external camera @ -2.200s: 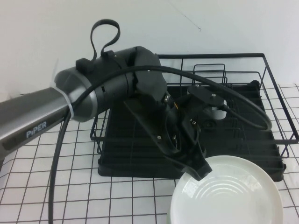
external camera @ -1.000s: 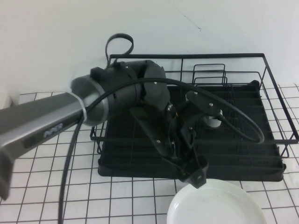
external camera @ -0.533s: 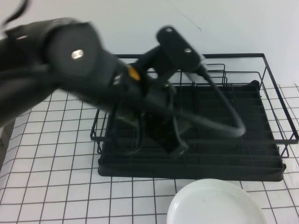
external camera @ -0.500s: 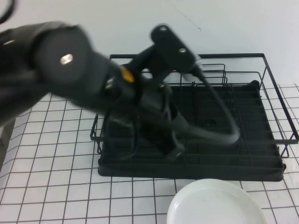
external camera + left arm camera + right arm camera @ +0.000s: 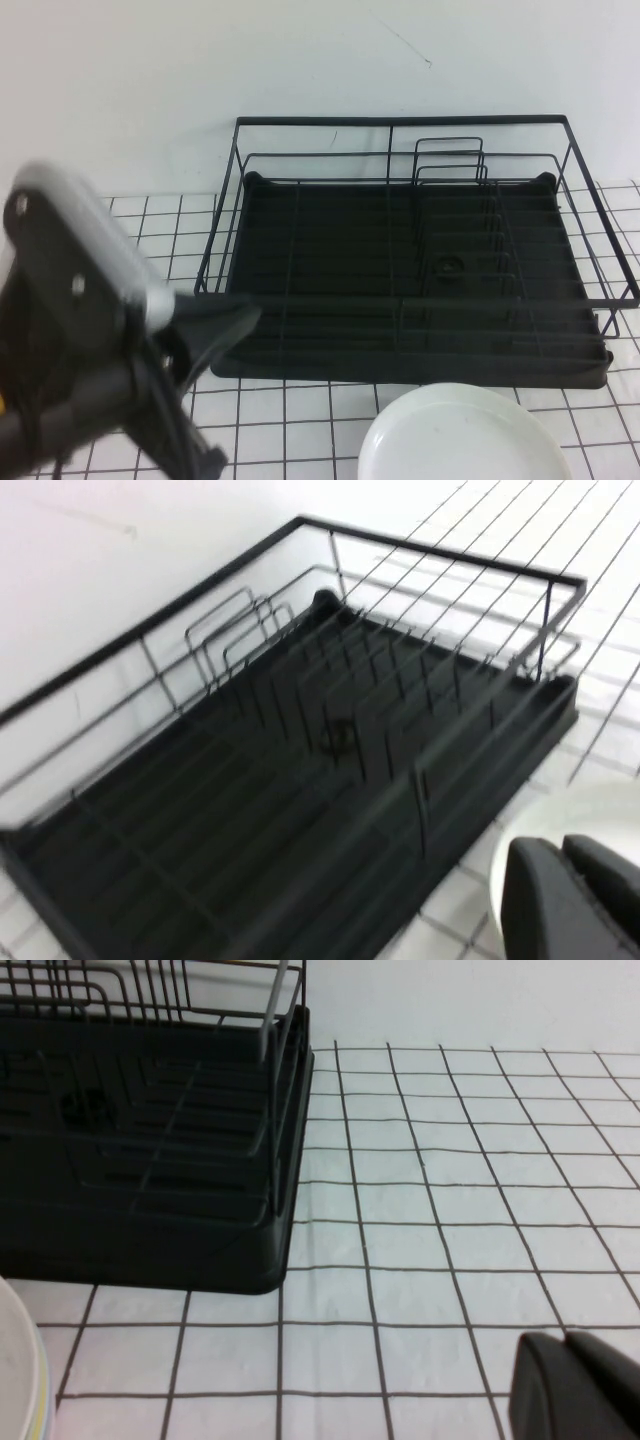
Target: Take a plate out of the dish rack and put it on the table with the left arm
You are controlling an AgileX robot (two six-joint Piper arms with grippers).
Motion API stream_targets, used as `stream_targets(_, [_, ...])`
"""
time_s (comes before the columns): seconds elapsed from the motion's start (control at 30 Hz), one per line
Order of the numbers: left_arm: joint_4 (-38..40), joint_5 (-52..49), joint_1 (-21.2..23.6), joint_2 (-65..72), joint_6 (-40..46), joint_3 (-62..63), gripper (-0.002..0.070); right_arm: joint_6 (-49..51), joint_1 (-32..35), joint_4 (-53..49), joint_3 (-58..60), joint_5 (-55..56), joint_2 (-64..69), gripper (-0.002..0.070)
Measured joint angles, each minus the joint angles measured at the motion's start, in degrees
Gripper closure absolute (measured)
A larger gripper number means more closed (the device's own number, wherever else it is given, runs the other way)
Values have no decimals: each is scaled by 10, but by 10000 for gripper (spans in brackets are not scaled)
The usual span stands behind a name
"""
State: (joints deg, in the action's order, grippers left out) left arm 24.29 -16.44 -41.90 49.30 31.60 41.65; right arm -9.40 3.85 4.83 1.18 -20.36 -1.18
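Observation:
The off-white plate (image 5: 465, 435) lies flat on the grid-cloth table (image 5: 300, 420) just in front of the dish rack (image 5: 420, 270), whose wire slots hold no plates. The plate also shows in the left wrist view (image 5: 590, 805) and its edge in the right wrist view (image 5: 15, 1360). My left arm (image 5: 90, 360) is blurred at the front left, clear of rack and plate. My left gripper (image 5: 562, 852) is shut and empty, raised at the front left. My right gripper (image 5: 565, 1345) is shut and empty over bare cloth to the right of the rack (image 5: 150, 1130).
A thin yellow-green rim (image 5: 40, 1415) shows under the plate's edge in the right wrist view. A white wall (image 5: 300, 60) stands close behind the rack. Gridded cloth (image 5: 450, 1210) stretches to the right of the rack.
The left gripper let go of the plate, which now rests on the table. The left arm lifted away over the rack and swung back to the front left.

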Motion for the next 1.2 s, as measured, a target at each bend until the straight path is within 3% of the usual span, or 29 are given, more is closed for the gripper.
stream_targets(0.17, [6,28,0,-30,0,-69,673,0,0,0,0,0,0,678])
stream_targets(0.5, [11,54,0,-51,25,-92,677,0,0,0,0,0,0,678])
stream_targets(0.77, [-45,304,7,-186,24,-266,677,0,0,0,0,0,0,678])
stream_targets(0.93, [-48,386,75,-279,0,-379,677,0,0,0,0,0,0,678])
stream_targets(1.2, [-83,338,231,-391,-53,-429,677,0,0,0,0,0,0,678])
